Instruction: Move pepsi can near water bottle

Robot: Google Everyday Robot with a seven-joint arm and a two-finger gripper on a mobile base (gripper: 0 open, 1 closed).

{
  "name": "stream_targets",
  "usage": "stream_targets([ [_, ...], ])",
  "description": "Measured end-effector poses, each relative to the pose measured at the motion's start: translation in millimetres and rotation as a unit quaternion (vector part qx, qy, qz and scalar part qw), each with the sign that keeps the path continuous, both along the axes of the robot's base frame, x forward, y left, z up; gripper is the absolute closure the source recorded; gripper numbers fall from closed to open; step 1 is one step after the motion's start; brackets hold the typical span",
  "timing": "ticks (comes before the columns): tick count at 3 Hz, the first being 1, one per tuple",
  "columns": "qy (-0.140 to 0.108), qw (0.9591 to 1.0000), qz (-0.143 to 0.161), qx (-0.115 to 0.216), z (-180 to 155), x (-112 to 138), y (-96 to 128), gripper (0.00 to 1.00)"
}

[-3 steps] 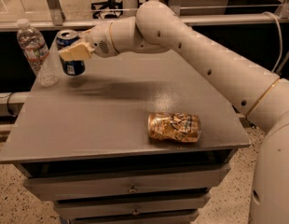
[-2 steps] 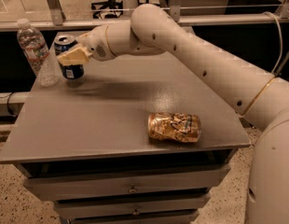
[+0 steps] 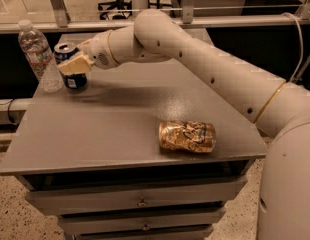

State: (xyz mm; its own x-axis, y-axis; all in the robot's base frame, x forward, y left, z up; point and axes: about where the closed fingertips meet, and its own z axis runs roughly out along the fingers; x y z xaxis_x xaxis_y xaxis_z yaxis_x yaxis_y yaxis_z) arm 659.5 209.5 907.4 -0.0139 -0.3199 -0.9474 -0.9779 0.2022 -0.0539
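- nearest to the front edge of the table (image 3: 110, 134), the gold-orange can (image 3: 187, 136) lies on its side. it is well apart from my work, so i judge it is a small danger. only a wide backward sweep of my arm (image 3: 210, 74) could roll it off.
- further back on the left stands the water bottle (image 3: 39, 56), upright near the left edge. it is tall, narrow and clear, and i think it is light. if i push the can more to the left, it can tip over or slide off the table.
- the pepsi can (image 3: 75, 81) is just beside the bottle, on its right side, and upright. i cannot tell if the two touch. its base is at the table surface or just above it, and i cannot tell which.
- if i am letting go while the base is not flat on the table, the can may drop, wobble and knock the bottle.
- if one finger drags on the can when i pull away, the can may fall over.
- my gripper (image 3: 72, 63) is at the back left of the table, opening around the middle of the pepsi can. one pale finger (image 3: 77, 64) lies across the front of the can and the other is hidden behind it. it touches nothing else that i can see.
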Motion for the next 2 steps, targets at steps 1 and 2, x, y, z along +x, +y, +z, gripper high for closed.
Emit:
stream_targets([
  [1,0.002,1.0000,0.002,0.002,-2.2,-2.5,3.3,0.17],
  [2,0.002,1.0000,0.001,0.004,-3.9,-4.3,5.7,0.00],
])
